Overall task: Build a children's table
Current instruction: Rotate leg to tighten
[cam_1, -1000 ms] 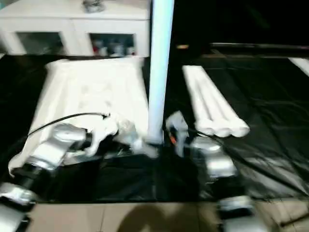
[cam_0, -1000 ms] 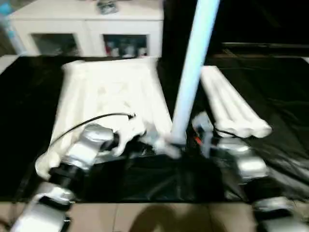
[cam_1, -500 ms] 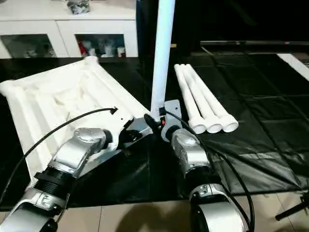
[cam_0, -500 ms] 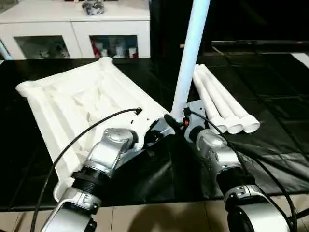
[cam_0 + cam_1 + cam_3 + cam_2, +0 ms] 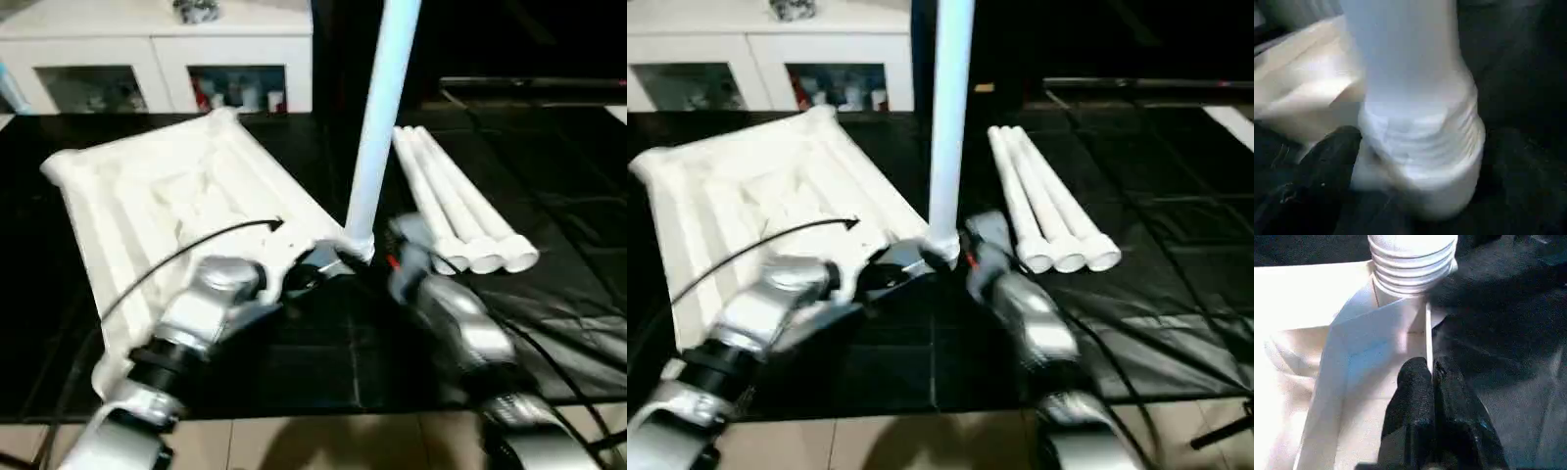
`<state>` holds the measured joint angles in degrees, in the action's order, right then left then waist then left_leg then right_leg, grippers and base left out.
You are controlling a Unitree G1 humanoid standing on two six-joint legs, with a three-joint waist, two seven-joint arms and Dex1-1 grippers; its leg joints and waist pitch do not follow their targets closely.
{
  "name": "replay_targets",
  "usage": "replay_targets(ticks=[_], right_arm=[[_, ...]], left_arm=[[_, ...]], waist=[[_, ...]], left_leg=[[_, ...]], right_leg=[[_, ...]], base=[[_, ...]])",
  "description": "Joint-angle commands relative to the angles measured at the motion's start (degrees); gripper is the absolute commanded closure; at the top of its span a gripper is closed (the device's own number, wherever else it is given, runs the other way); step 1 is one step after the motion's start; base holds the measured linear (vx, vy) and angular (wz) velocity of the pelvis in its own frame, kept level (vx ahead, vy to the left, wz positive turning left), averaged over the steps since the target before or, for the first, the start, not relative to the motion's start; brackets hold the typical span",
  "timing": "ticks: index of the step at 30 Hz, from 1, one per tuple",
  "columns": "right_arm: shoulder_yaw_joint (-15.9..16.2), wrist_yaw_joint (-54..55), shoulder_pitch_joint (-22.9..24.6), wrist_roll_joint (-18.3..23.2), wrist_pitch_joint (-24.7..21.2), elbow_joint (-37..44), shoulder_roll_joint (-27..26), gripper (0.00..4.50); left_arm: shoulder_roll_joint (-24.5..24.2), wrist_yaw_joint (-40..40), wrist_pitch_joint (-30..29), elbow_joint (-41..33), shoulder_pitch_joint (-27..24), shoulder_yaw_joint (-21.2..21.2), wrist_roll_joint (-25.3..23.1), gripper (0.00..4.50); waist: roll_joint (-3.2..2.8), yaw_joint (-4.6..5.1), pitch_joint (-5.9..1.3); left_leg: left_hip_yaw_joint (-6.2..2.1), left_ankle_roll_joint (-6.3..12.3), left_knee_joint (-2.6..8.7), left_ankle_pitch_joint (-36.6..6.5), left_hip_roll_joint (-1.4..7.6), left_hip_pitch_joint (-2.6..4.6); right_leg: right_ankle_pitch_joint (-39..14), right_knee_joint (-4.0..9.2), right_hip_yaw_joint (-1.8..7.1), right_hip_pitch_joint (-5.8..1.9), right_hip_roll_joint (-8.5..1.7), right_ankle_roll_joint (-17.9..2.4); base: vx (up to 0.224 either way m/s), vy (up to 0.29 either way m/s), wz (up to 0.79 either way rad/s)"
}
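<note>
The children's table top [image 5: 147,196] lies upside down on the black cover, ribs facing up. One white leg [image 5: 377,127] stands upright in the top's near right corner socket, and its threaded base [image 5: 1413,264] shows close in the left wrist view. Three more legs [image 5: 456,215] lie side by side to the right. My left gripper [image 5: 1429,369] is shut on a thin white rib of the top just beside that socket. My right gripper [image 5: 392,257] sits against the other side of the leg's base [image 5: 1420,147].
A white cabinet [image 5: 157,49] with glass doors stands behind the work area. Black sheeting [image 5: 549,176] covers the surface, with a strip of tan floor [image 5: 323,441] in front. A black cable [image 5: 196,250] arches over my left forearm.
The camera has shaken and shifted. The leg stays upright in its corner socket. My right arm is blurred and sits slightly further right than half a second ago; the left still pinches the top.
</note>
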<state>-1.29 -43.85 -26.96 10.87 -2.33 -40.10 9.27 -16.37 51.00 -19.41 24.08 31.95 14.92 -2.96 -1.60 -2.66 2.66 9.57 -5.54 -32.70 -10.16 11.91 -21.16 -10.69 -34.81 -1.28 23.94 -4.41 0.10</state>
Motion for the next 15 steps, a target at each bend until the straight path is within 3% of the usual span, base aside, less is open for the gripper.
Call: replay_targets(ticks=[1,6,9,14,15], right_arm=[[2.58,-8.46,0.29,-0.61,-0.09,4.47,4.18,0.03],[5.15,-20.29,0.81,0.25,-0.18,8.75,10.92,0.03],[5.93,-23.15,0.59,0.4,-0.14,9.54,12.34,0.03],[10.27,-31.39,-2.01,-0.93,1.67,9.1,15.03,0.03],[10.69,-31.94,-2.2,-1.09,1.77,9.03,15.01,0.03]], left_arm=[[-2.05,6.0,3.45,0.57,0.14,2.29,0.39,4.5],[-5.9,14.72,8.16,0.97,-0.64,5.29,0.69,4.5],[-6.88,17.22,9.25,1.18,-0.78,5.98,0.92,4.5],[-9.82,24.47,13.5,2.33,-0.76,8.91,0.37,4.5],[-9.94,24.7,13.83,2.43,-0.69,9.15,0.22,4.5]], waist=[[-0.15,-0.26,-3.98],[-0.26,-0.97,-3.73],[-0.47,-1.43,-3.69],[-0.02,-2.12,-3.78],[-0.16,-2.16,-3.67]], left_leg=[[0.56,5.19,2.73,-8.79,0.02,0.07],[0.73,5.34,2.75,-10.53,0.36,0.36],[0.84,4.88,2.79,-11.23,0.63,0.56],[0.85,4.26,2.76,-11.26,0.66,0.55],[0.83,4.1,2.84,-11.46,0.69,0.55]], right_leg=[[3.13,3.28,0.82,-4.06,-1.63,-15.87],[-1.37,3.54,0.78,-3.93,-1.76,-15.75],[-2.36,3.51,0.69,-3.63,-1.88,-16.34],[-2.89,3.29,0.68,-3.66,-1.91,-16.23],[-3.37,3.28,0.69,-3.56,-1.96,-16.13]], base=[[0.0,0.0,0.0],[0.0,0.0,0.0],[0.0,0.0,0.0],[0.0,0.0,0.0],[0.0,0.0,0.0]])
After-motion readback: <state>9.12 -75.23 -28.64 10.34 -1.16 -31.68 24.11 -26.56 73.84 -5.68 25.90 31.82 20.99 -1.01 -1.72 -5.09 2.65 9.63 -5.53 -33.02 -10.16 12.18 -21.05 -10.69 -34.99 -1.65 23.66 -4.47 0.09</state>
